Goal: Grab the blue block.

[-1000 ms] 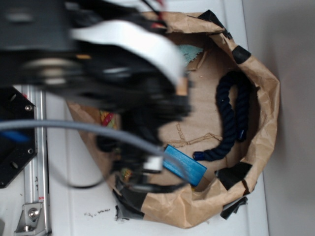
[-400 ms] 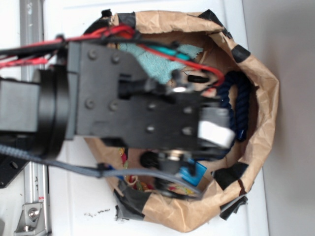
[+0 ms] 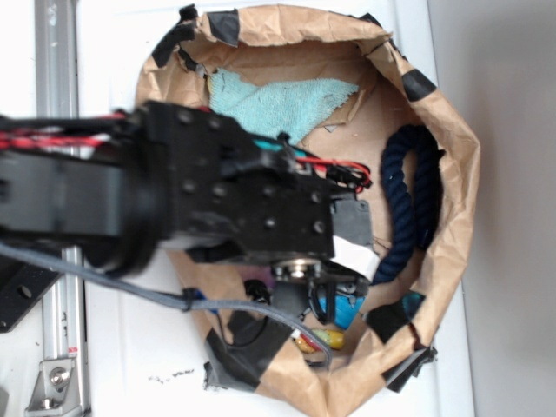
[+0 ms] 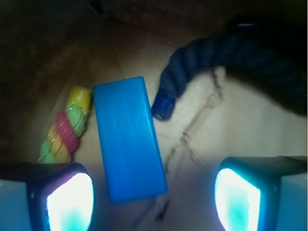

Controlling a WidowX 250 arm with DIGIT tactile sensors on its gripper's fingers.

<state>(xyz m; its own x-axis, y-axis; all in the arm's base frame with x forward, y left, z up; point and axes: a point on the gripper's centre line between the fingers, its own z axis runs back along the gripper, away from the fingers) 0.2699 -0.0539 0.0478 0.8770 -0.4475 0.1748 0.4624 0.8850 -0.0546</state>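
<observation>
The blue block (image 4: 129,139) lies flat on the brown paper floor of the bag, its long side running away from the camera in the wrist view. My gripper (image 4: 154,202) is open, hovering above it. The block's near end sits between the two glowing fingertips (image 4: 70,204), closer to the left one and touching neither. In the exterior view only a small patch of the blue block (image 3: 339,306) shows under the arm, and the gripper (image 3: 326,300) is mostly hidden by the wrist.
A dark navy rope (image 4: 211,62) (image 3: 413,195) curls along the right. A twisted yellow, pink and green toy (image 4: 65,130) lies left of the block. A teal cloth (image 3: 278,102) is at the back of the paper bag (image 3: 456,174).
The arm has moved a little sideways and dropped lower, coming over the blue block. The bag's rim has shifted slightly and the teal cloth is uncovered.
</observation>
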